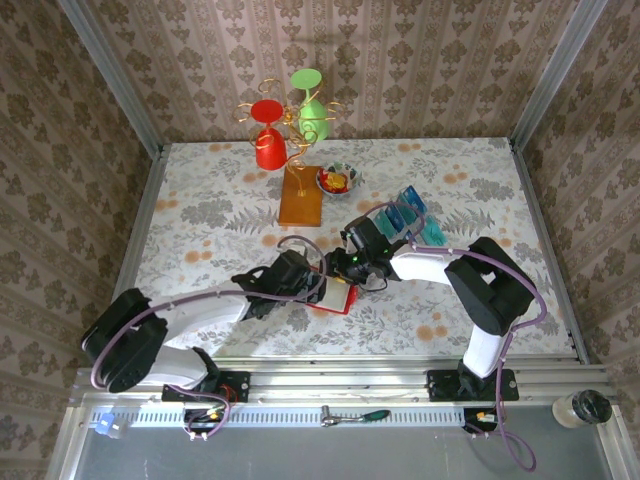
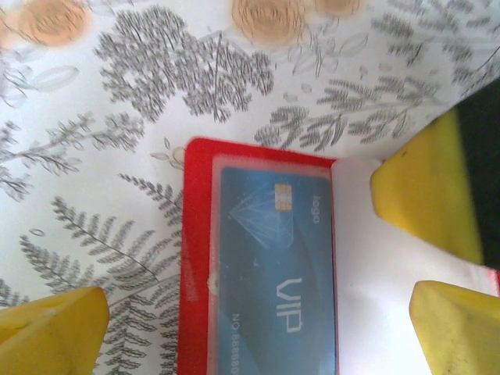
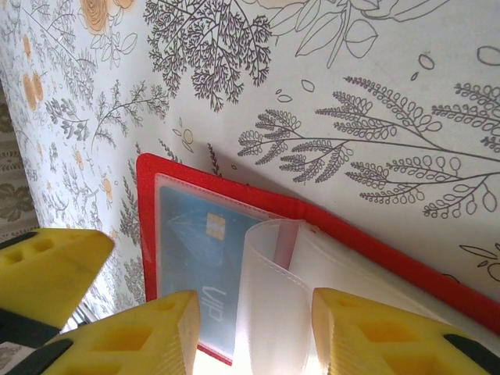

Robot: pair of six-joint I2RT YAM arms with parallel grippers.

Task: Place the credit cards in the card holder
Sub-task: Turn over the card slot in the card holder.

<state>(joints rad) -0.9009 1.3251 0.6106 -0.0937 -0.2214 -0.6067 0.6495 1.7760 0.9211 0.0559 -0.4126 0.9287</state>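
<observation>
The red card holder [image 1: 338,300] lies open on the flowered table, partly under both grippers. A teal-blue credit card [image 2: 266,258] marked VIP sits inside the clear sleeve of its left page [image 3: 187,242]. My left gripper [image 2: 250,336] hangs open just over the holder [image 2: 195,258], with one finger left of it and the other over its white right page. My right gripper [image 3: 254,336] is open part way, and a loose clear sleeve page [image 3: 289,312] of the holder [image 3: 328,223] curls up between its fingers. More teal credit cards [image 1: 408,212] stand in a clear rack behind the right arm.
An orange stand base [image 1: 300,200] with a gold wire tree carries a red cup [image 1: 268,145] and a green cup [image 1: 312,115] at the back. A small bowl of sweets [image 1: 338,180] sits beside it. Walls close in the table on three sides.
</observation>
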